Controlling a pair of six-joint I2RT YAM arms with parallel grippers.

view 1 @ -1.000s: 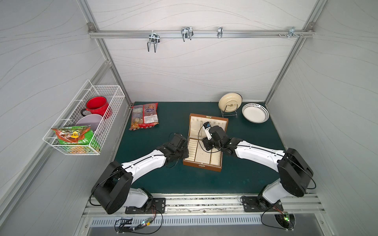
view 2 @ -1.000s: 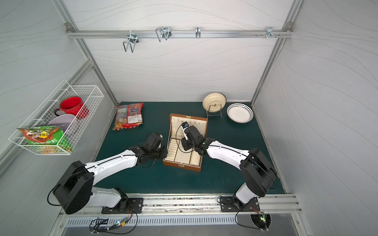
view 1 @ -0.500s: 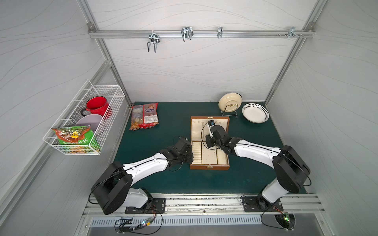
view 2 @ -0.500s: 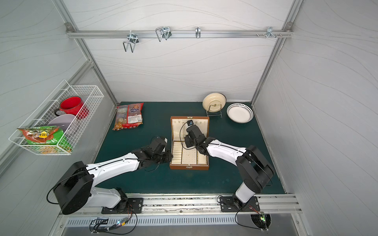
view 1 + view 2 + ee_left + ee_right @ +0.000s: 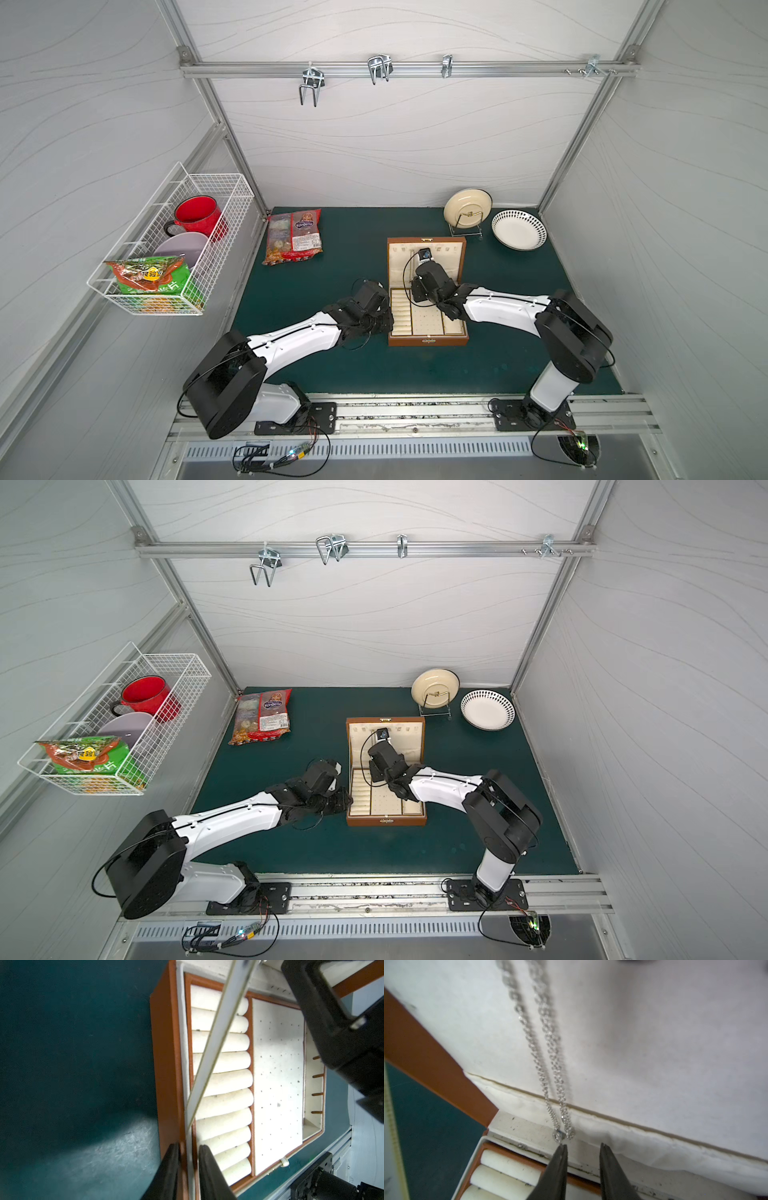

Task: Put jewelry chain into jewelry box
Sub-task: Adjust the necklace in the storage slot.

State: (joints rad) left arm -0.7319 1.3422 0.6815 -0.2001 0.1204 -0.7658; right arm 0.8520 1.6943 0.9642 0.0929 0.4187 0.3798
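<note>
Right wrist view: thin silver jewelry chain (image 5: 562, 1103) hangs down the cream lid (image 5: 654, 1043) of the brown rectangular jewelry box (image 5: 431, 1068), right gripper (image 5: 583, 1146) narrowly parted, empty, left gripper (image 5: 188, 1146) pinching its side; placement isn't finished.

I count two robot arms (image 5: 299, 340), one jewelry box (image 5: 428, 340), one chain (image 5: 548, 1043) just ahead of the right gripper (image 5: 583, 1145), two snack bags (image 5: 295, 237), two plates (image 5: 467, 206), one bowl (image 5: 518, 229), one mug (image 5: 197, 214), one wire basket (image 5: 216, 183), four hooks (image 5: 311, 85).
</note>
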